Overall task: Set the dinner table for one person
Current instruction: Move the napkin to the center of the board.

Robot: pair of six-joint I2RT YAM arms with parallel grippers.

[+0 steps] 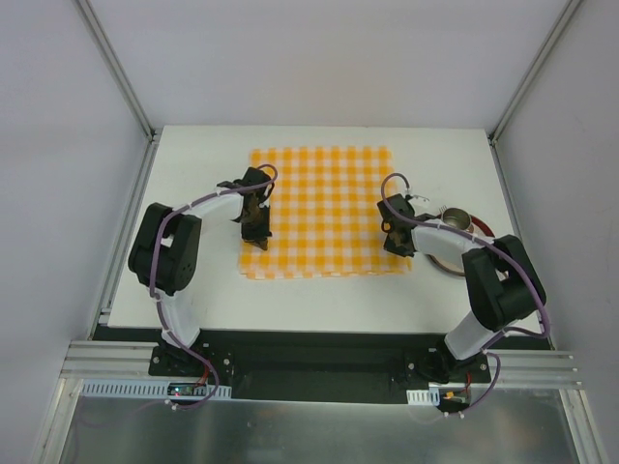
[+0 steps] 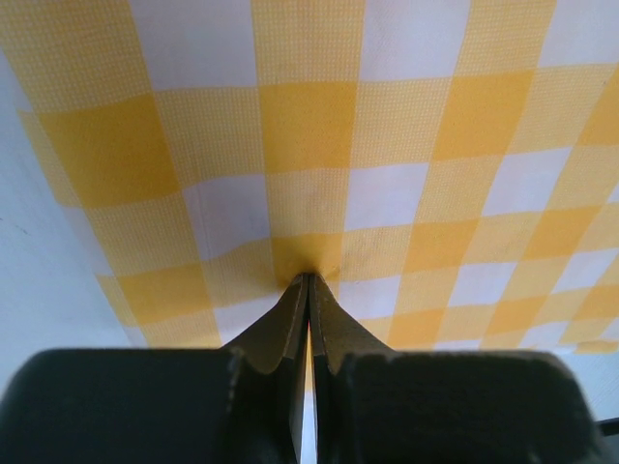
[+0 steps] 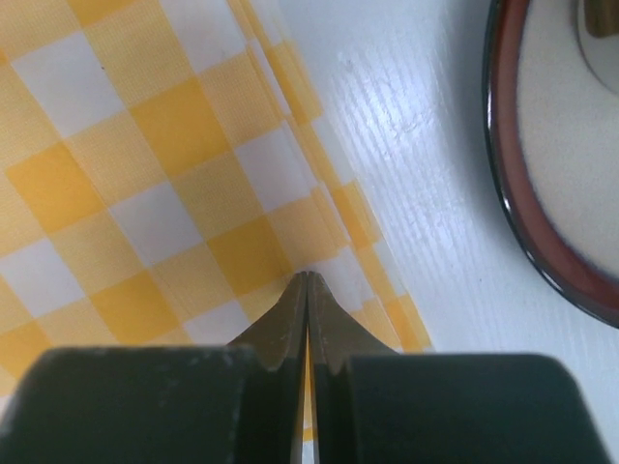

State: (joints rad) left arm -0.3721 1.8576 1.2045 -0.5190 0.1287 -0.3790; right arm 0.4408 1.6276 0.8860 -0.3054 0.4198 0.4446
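The dinner table (image 1: 198, 179) is a large white tabletop. An orange-and-white checked cloth (image 1: 324, 208) lies flat on its middle. My left gripper (image 1: 256, 230) is at the cloth's left edge. In the left wrist view it (image 2: 309, 276) is shut, pinching a small pucker of the cloth (image 2: 387, 145). My right gripper (image 1: 395, 244) is at the cloth's right edge. In the right wrist view it (image 3: 308, 275) is shut on the cloth (image 3: 145, 145), close to the rippled hem, with bare table (image 3: 426, 193) beside it.
A dark red-rimmed plate (image 1: 441, 263) lies on the table right of the cloth, partly under my right arm, with a metal cup (image 1: 455, 217) on it. The plate's rim (image 3: 542, 237) shows at the right of the right wrist view. Frame posts stand at the table's far corners.
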